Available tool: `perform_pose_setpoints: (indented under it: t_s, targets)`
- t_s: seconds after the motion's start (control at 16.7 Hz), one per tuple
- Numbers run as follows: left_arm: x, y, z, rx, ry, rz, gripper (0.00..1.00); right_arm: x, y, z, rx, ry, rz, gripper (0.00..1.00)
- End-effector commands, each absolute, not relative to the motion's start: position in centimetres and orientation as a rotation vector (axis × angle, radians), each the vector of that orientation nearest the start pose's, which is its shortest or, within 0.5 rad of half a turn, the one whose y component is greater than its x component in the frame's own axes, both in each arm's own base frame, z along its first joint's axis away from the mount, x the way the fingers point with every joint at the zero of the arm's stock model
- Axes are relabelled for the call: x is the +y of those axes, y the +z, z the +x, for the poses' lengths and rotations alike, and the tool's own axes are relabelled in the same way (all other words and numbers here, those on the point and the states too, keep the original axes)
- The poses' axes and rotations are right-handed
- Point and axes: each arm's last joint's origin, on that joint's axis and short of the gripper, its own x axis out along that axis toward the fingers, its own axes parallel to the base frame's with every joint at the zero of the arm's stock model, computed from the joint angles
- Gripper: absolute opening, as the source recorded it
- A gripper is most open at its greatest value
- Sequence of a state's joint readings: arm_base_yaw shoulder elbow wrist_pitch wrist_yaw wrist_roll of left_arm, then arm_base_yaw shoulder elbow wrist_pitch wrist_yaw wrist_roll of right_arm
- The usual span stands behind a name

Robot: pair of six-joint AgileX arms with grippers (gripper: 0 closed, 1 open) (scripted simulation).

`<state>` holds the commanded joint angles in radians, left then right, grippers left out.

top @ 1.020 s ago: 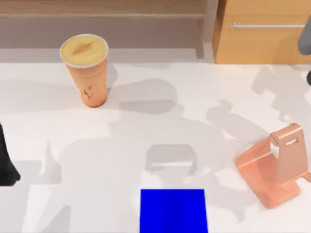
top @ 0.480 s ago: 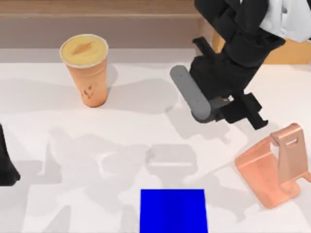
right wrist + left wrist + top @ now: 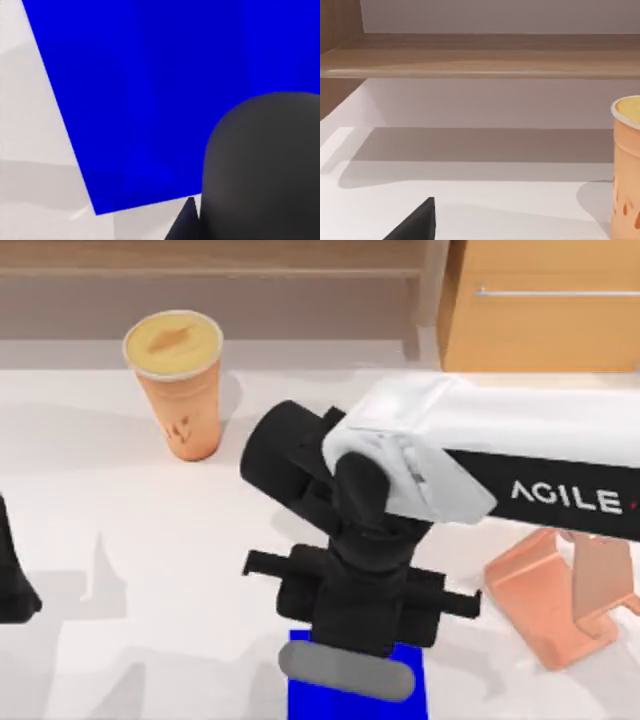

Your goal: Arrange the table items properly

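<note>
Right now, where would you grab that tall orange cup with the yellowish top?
Probably around the tall orange cup's tapered side wall, coming in level from the side: it stands upright, and its yellowish top offers no handle.

White boxy forearm shell on the right arm (image 3: 520,430), with a black side band lettered "AGILE" in white; rounded black wrist housings, black crossbar-shaped gripper body; left arm (image 3: 12,575) a plain black wedge at the table's left edge.
</note>
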<state>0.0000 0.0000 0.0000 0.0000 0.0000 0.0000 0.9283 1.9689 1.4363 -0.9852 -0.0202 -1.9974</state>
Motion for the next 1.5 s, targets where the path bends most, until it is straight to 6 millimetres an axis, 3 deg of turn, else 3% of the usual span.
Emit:
perform_pose_setpoints:
  t_s: [0.3,1.08,1.5]
  targets:
    - [-0.1,16.0,10.6,0.0,0.0,0.0,1.0,30.5,14.5,19.6,-0.009,2.223,-2.224,0.0]
    - [-0.1,16.0,10.6,0.0,0.0,0.0,1.0,30.5,13.5,19.6,-0.009,2.223,-2.224,0.0]
    - [-0.1,16.0,10.6,0.0,0.0,0.0,1.0,30.5,13.5,19.6,-0.009,2.223,-2.224,0.53]
